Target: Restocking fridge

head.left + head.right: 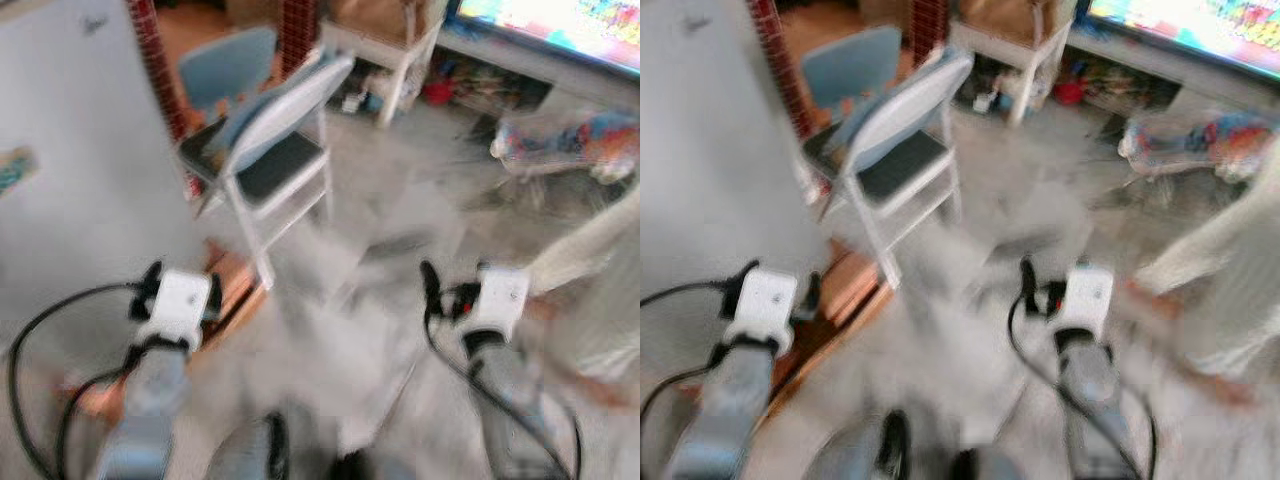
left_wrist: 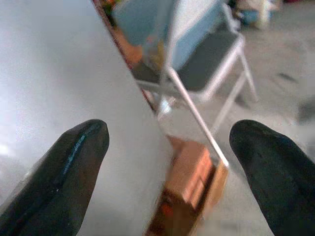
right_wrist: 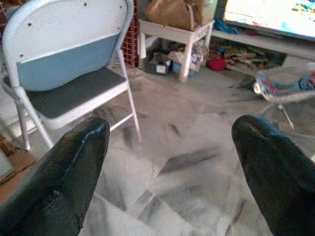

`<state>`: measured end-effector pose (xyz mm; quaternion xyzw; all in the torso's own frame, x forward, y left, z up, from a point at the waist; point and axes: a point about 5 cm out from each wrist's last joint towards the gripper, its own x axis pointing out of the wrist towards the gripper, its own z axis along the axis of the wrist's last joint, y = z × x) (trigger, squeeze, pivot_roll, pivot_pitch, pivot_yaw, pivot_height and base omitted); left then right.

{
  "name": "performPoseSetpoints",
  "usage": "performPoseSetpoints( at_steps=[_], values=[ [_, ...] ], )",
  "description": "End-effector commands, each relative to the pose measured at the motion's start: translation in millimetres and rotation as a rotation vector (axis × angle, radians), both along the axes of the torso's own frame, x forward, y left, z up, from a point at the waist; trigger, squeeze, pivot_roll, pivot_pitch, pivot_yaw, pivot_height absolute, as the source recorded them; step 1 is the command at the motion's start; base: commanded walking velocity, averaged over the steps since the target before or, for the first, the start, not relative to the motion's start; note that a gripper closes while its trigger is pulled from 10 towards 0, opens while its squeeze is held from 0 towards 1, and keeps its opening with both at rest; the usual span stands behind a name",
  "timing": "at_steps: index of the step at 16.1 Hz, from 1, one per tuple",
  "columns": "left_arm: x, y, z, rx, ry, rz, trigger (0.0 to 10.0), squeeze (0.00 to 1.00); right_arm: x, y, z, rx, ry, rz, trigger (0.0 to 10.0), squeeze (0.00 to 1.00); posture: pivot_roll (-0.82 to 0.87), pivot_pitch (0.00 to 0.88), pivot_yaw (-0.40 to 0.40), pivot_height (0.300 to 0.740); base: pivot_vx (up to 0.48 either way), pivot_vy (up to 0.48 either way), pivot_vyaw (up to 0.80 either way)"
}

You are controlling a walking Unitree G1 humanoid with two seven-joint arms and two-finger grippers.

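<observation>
Transit blur, both pincers empty, fridge at robot's left.
Head views: white fridge door (image 1: 70, 180) left, folding chair (image 1: 265, 150) ahead, cardboard box (image 1: 235, 285) on floor. Left wrist: left pincer (image 2: 167, 162) wide open beside door. Right wrist: right pincer (image 3: 170, 167) wide open over marble floor (image 3: 187, 162). Door likely stiff, smooth; grab its edge.

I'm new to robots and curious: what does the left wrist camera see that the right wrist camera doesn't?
Left wrist: a big grey panel close by and an orange-brown box on the floor. Right wrist: a white table, a bright screen and toys on the marble floor. Both: that gripper's own two black fingers, spread apart, and the folding chair.
</observation>
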<state>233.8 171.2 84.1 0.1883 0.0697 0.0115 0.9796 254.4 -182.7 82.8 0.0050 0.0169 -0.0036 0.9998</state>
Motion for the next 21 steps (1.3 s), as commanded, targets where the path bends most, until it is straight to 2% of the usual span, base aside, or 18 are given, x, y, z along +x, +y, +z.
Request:
performPoseSetpoints(
  at_steps=[1,5,10,17,21],
  values=[
    [1.7,-0.4,2.7,0.013,-0.008,-0.006,10.0,0.00,-3.6,-2.7,-4.7,-0.001,0.022,-0.010,10.0,0.00,0.13,0.108,-0.065,0.740,-0.277,0.375,0.00],
    [0.4,-0.2,1.4,0.011,-0.002,-0.004,10.0,0.00,-2.9,-5.7,-5.5,-0.004,0.029,-0.028,10.0,0.00,0.14,0.105,-0.064,0.740,-0.277,0.383,0.00],
    [2.3,3.8,-1.1,-0.013,-0.020,-0.022,10.0,0.00,-2.8,-6.0,-6.1,0.007,0.028,-0.047,10.0,0.00,0.13,0.105,-0.050,0.740,0.000,0.451,0.00],
    [-1.8,-10.6,-1.5,-0.101,-0.030,-0.088,10.0,0.00,0.5,-7.2,-6.1,0.011,0.040,-0.051,10.0,0.00,0.14,0.115,-0.070,0.740,0.000,0.480,0.00],
    [-4.0,-12.5,0.4,-0.105,-0.068,-0.123,10.0,0.00,1.3,-8.2,-6.1,0.001,0.051,-0.069,10.0,0.00,0.14,0.119,-0.077,0.740,0.000,0.480,0.00]
  ],
)
